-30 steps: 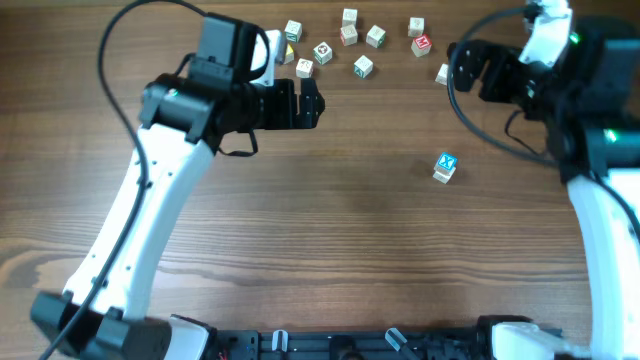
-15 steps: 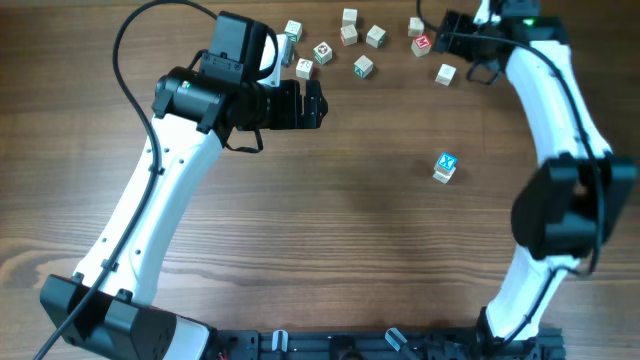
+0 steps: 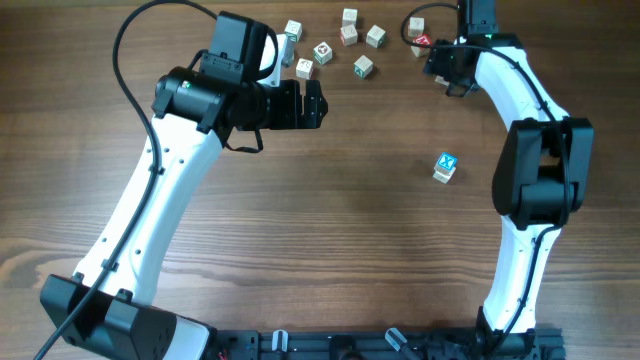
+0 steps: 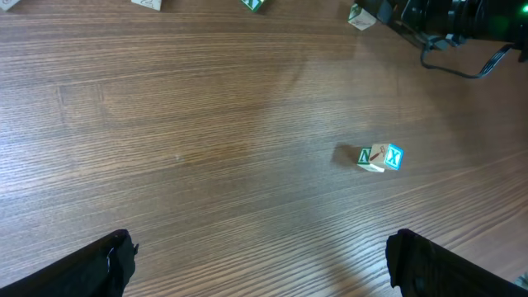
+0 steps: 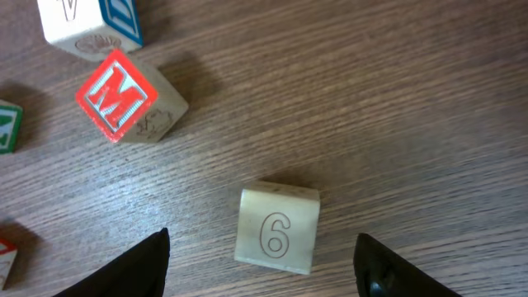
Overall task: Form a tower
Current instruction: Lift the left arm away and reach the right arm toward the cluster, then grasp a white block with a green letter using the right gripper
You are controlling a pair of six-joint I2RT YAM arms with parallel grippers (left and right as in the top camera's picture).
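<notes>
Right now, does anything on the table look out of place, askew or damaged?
Nothing damaged or spilled. One blue-marked cube sits on another cube mid-table, away from the loose cubes clustered at the far edge. The right tool straddles the cube marked 6 without touching it.

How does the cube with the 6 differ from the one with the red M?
The 6 cube shows a plain pale face with an outlined numeral; the M cube shows a red face. The 6 cube sits between the right fingers; the M cube lies outside them, turned diagonally. Both are pale wooden cubes on the table.
</notes>
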